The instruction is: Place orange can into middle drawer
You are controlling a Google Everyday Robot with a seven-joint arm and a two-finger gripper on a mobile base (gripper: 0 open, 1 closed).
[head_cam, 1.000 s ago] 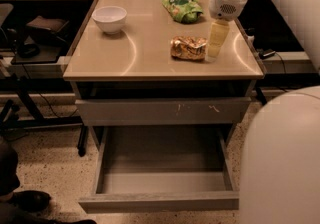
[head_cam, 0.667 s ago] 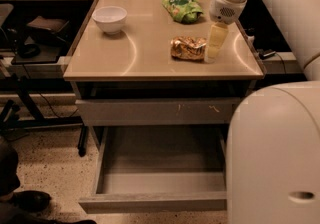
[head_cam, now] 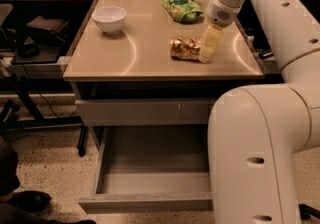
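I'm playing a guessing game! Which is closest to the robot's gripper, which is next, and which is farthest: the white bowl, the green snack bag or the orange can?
The gripper hangs low over the table's right side.
1. Orange can, lying just beside it.
2. Green snack bag, farther back on the table.
3. White bowl, across at the far left corner.

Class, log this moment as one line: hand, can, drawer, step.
hand: low at can's right side | can: lying on table | drawer: pulled out, holds nothing | step: can not yet lifted
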